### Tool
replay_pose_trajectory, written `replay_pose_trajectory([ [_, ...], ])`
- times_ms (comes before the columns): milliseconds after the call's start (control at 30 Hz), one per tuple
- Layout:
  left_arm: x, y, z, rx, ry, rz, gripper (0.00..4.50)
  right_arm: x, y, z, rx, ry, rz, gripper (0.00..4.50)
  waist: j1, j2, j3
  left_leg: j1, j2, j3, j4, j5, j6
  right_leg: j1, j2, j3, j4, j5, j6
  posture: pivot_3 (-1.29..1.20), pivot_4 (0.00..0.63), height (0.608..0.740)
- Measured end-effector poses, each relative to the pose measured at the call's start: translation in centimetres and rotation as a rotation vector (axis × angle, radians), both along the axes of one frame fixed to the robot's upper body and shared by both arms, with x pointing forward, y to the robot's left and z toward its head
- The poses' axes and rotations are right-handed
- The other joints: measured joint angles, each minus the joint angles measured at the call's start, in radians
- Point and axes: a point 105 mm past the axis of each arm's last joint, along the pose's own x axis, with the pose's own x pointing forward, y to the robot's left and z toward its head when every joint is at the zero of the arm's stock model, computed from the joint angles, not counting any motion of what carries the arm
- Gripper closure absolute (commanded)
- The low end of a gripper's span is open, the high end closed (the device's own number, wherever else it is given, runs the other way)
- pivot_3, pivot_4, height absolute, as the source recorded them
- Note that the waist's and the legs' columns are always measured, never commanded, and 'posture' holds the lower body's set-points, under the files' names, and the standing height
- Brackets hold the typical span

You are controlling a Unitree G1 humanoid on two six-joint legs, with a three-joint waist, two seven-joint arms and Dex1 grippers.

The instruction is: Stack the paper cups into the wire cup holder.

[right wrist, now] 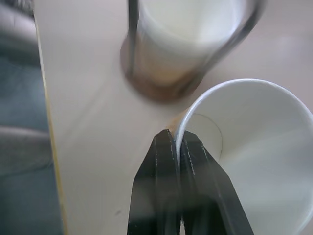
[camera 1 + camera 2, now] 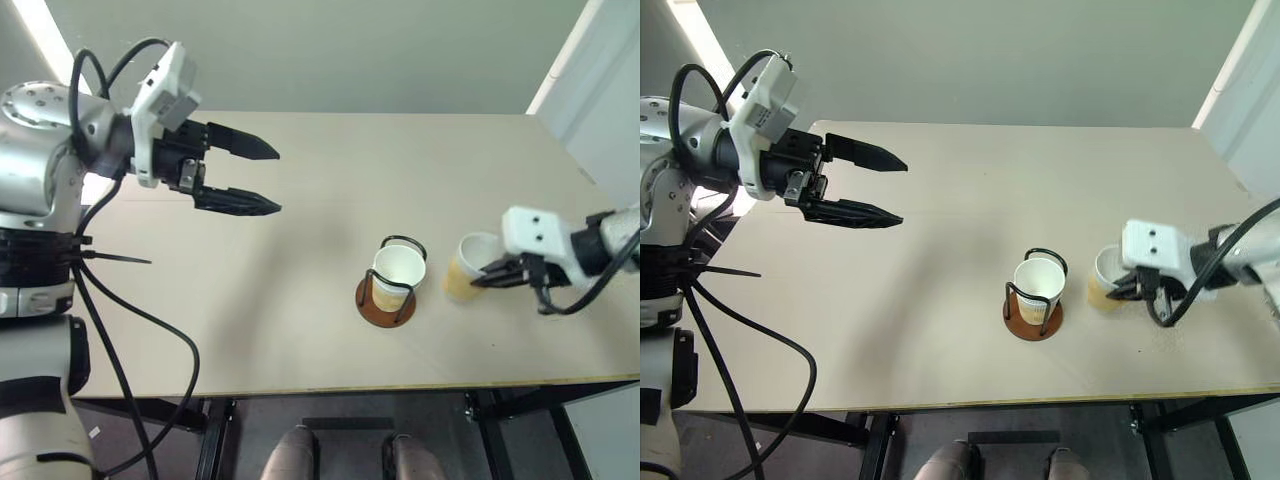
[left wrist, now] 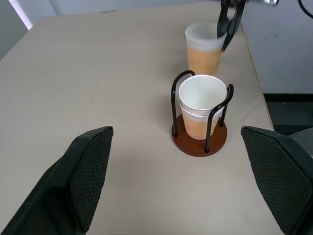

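The right gripper has its two black fingers pressed together on the rim of a paper cup, one finger inside the wall and one outside, so the cup is pinched by its lip. That held cup sits just beside the wire cup holder, on the side nearer the table's right edge; whether its bottom touches the table cannot be told. Inside the holder stand nested cups, two rims visible one within the other, their lower part crossed by the black wire but in plain view above the reddish-brown base. The left gripper hangs well apart from the holder, over the table's left half, its fingers spread wide with nothing between them. In the right wrist view the holder is blurred.
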Motion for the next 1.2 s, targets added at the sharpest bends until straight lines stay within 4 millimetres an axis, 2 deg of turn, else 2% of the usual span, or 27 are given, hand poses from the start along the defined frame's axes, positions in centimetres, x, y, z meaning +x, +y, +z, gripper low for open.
replay_pose_trajectory([
  [100,0.0,0.0,0.0,-0.001,-0.002,0.001,0.00,-0.2,1.5,3.3,0.036,-0.072,0.061,4.46,-0.001,0.000,0.000,0.000,0.000,0.000,0.000,0.000,0.000,-0.001,0.000,0.000,0.001,-0.001,-0.001,0.00,0.150,0.740],
  [233,-0.1,-0.1,0.0,0.001,-0.004,-0.005,0.00,-0.8,3.6,4.8,0.059,-0.078,0.155,4.46,-0.001,0.000,0.000,-0.001,0.000,0.000,-0.001,0.000,0.000,-0.002,0.000,0.000,0.001,-0.001,-0.002,0.00,0.150,0.740],
  [433,-0.1,-0.2,0.0,0.001,-0.005,-0.010,0.00,-1.1,5.5,4.6,0.045,-0.045,0.250,4.46,-0.002,0.000,0.000,-0.001,0.000,-0.001,-0.001,0.000,0.000,-0.003,0.000,0.000,0.001,-0.001,-0.003,0.00,0.150,0.740],
  [633,-0.2,-0.4,0.0,0.005,-0.005,-0.016,0.00,-0.7,7.4,3.2,0.024,-0.013,0.333,4.46,-0.004,0.000,0.000,-0.001,0.001,-0.001,-0.001,0.000,0.000,-0.004,0.000,-0.001,0.003,-0.002,-0.003,0.00,0.150,0.740],
  [900,-0.5,-0.3,0.1,0.018,-0.004,-0.015,0.00,0.2,7.2,2.8,-0.016,-0.034,0.341,4.46,-0.004,0.000,0.000,-0.001,0.001,-0.001,-0.001,0.000,-0.001,-0.005,0.000,-0.001,0.005,-0.003,-0.006,0.00,0.150,0.740],
  [1200,-0.6,0.1,0.2,0.029,-0.008,-0.002,0.00,-0.1,7.0,2.2,-0.038,-0.005,0.372,4.46,-0.004,0.000,0.000,-0.001,0.001,-0.001,-0.001,0.000,-0.001,-0.005,0.000,-0.001,0.006,-0.003,-0.007,0.00,0.150,0.740],
])
